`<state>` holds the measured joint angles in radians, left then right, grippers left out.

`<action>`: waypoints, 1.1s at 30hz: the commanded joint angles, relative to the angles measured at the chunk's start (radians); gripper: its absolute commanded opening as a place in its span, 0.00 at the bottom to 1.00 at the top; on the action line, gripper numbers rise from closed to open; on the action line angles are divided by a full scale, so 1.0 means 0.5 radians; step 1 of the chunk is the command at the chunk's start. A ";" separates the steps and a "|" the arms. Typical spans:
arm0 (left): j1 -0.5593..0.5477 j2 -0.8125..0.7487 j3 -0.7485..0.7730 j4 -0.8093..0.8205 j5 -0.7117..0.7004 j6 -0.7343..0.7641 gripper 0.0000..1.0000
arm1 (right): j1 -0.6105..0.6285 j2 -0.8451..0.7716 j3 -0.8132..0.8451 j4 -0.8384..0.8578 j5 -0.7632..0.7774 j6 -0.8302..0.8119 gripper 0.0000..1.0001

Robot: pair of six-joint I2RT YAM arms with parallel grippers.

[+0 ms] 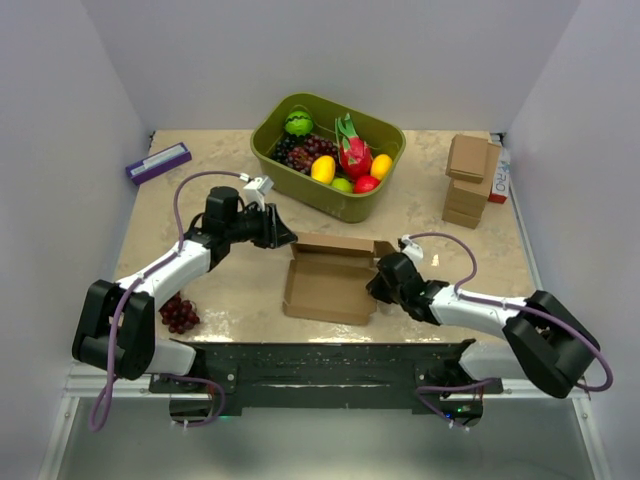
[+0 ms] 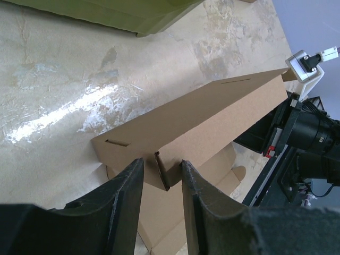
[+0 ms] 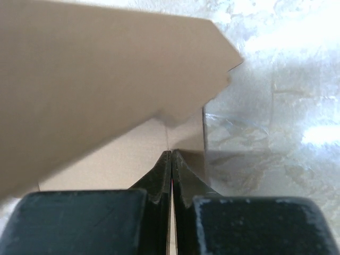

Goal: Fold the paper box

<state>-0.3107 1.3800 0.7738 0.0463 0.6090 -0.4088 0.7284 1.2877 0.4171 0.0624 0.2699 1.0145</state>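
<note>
Look first from the top. Find the left pincer [image 1: 283, 236] at the back left corner of the flat brown cardboard paper box [image 1: 325, 285], lying open in the middle of the pale marbled table [image 1: 430, 215] with its back wall up. Find the right pincer [image 1: 375, 285] at the box's right side, tips against the card.

Now look from the left wrist. See two black fingers [image 2: 127, 202] standing apart, one on each side of the folded corner of the paper box [image 2: 202, 114]. Cannot tell whether squeezing it or only standing around it. Hold that corner steady and upright.

Now look from the right wrist. See both fingers [image 3: 159, 178] pressed tight together, holding nothing, tips right at the side wall of the paper box [image 3: 95, 79]. Push slowly with the closed tips, straight along the crease. Tuck the side flap inside the wall, not outside. Go gently, to stop the box sliding or the card bending in the wrong spot.
</note>
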 commanded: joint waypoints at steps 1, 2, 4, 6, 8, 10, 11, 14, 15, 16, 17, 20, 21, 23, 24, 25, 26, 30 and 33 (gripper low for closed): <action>-0.011 -0.023 -0.017 -0.013 -0.037 0.026 0.39 | 0.010 -0.072 -0.022 -0.257 0.003 -0.053 0.00; -0.011 -0.023 -0.017 -0.013 -0.040 0.029 0.39 | 0.010 -0.136 0.003 -0.269 -0.006 -0.102 0.03; -0.011 -0.026 -0.017 -0.016 -0.043 0.029 0.39 | 0.010 -0.216 0.098 -0.373 -0.012 -0.136 0.14; -0.011 -0.033 -0.017 -0.013 -0.049 0.029 0.39 | 0.013 -0.360 0.181 -0.526 -0.006 -0.158 0.38; -0.011 -0.033 -0.014 -0.013 -0.046 0.029 0.39 | 0.010 -0.525 0.221 -0.640 0.030 -0.185 0.50; -0.011 -0.033 -0.011 -0.013 -0.040 0.029 0.39 | 0.010 -0.630 0.279 -0.805 0.086 -0.207 0.56; -0.011 -0.033 -0.014 -0.010 -0.037 0.026 0.39 | 0.007 -0.670 0.298 -0.860 0.144 -0.219 0.61; -0.008 -0.042 -0.017 -0.001 -0.025 0.020 0.39 | 0.001 -0.762 0.368 -1.042 0.251 -0.243 0.67; -0.011 -0.051 -0.017 0.002 -0.022 0.020 0.39 | -0.003 -0.756 0.390 -1.091 0.322 -0.253 0.68; -0.011 -0.054 -0.020 0.005 -0.022 0.020 0.39 | -0.009 -0.744 0.396 -1.106 0.347 -0.262 0.68; -0.011 -0.063 -0.020 0.005 -0.019 0.020 0.39 | -0.033 -0.738 0.402 -1.113 0.362 -0.307 0.69; -0.011 -0.078 -0.026 0.005 -0.025 0.023 0.39 | -0.122 -0.710 0.421 -1.134 0.371 -0.384 0.70; -0.011 -0.082 -0.023 0.005 -0.022 0.020 0.39 | -0.150 -0.716 0.421 -1.116 0.365 -0.400 0.70; -0.011 -0.088 -0.023 0.012 -0.022 0.023 0.39 | -0.223 -0.741 0.405 -1.064 0.341 -0.479 0.68; -0.011 -0.091 -0.023 0.015 -0.019 0.017 0.39 | -0.242 -0.747 0.384 -0.994 0.338 -0.507 0.67; -0.011 -0.094 -0.020 0.024 -0.012 0.020 0.39 | -0.257 -0.747 0.375 -0.960 0.341 -0.535 0.66; -0.011 -0.103 -0.020 0.030 0.021 0.026 0.40 | -0.272 -0.744 0.365 -0.923 0.344 -0.574 0.64; -0.011 -0.149 -0.026 0.061 0.000 0.038 0.51 | -0.273 -0.692 0.313 -0.690 0.286 -0.688 0.60; -0.014 -0.149 -0.026 0.082 -0.006 0.023 0.60 | -0.276 -0.661 0.283 -0.610 0.270 -0.719 0.58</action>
<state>-0.3149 1.3399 0.7704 0.0444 0.6018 -0.4000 0.5945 0.9382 0.5793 -0.3588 0.4049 0.7242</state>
